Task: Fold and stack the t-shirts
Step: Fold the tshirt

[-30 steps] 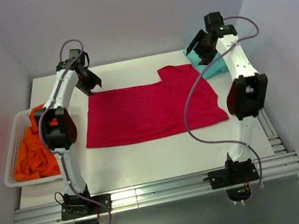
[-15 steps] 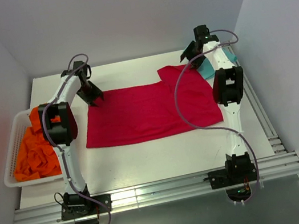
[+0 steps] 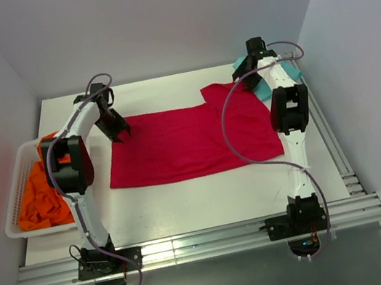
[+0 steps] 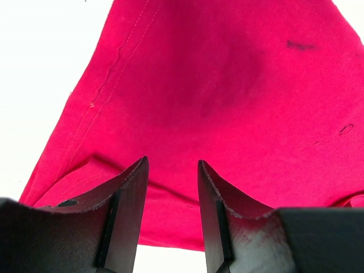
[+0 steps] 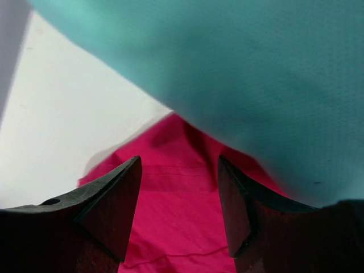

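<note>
Red shirt (image 3: 190,141): lay spread flat mid-table; judged soft, light, limp, prone to sag; best pinched at far corners
Teal shirt (image 5: 256,68): lay far right, just beside red sleeve
Left gripper (image 4: 172,170): parted narrowly over far-left hem, held nothing
Right gripper (image 5: 179,170): parted wider, empty, above sleeve
</note>
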